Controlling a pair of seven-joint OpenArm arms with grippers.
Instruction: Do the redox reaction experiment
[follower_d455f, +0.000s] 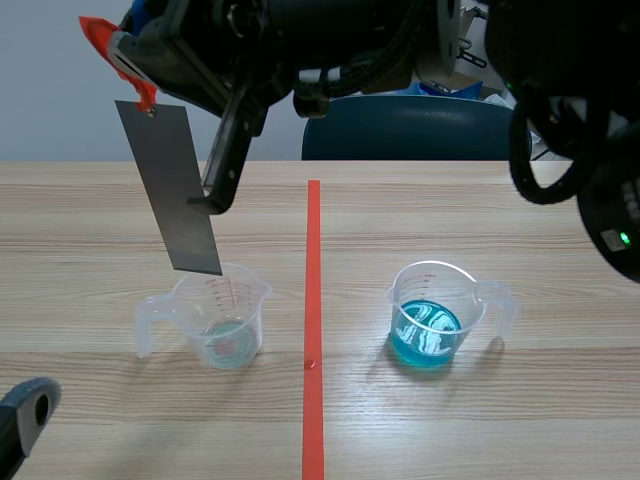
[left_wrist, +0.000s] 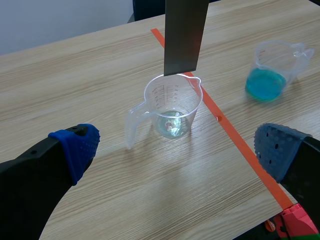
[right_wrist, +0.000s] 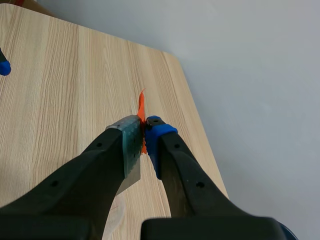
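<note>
A grey metal strip (follower_d455f: 170, 185) hangs from an orange-red tag (follower_d455f: 115, 50) above the left beaker (follower_d455f: 222, 315). Its lower edge is about level with the beaker's rim, not down in the liquid. My right gripper (follower_d455f: 125, 55), reaching across from the right, is shut on the tag (right_wrist: 142, 112). The strip (right_wrist: 132, 175) hangs below the fingers. The left beaker (left_wrist: 172, 105) holds a little clear liquid. A second beaker (follower_d455f: 435, 315) right of the tape holds blue liquid. My left gripper (left_wrist: 175, 145) stands open, low and short of the left beaker, holding nothing.
An orange-red tape line (follower_d455f: 313, 300) runs down the table between the two beakers. A dark blue chair back (follower_d455f: 410, 125) stands beyond the far edge. The blue-liquid beaker (left_wrist: 272, 62) sits well to the side of the strip (left_wrist: 185, 35).
</note>
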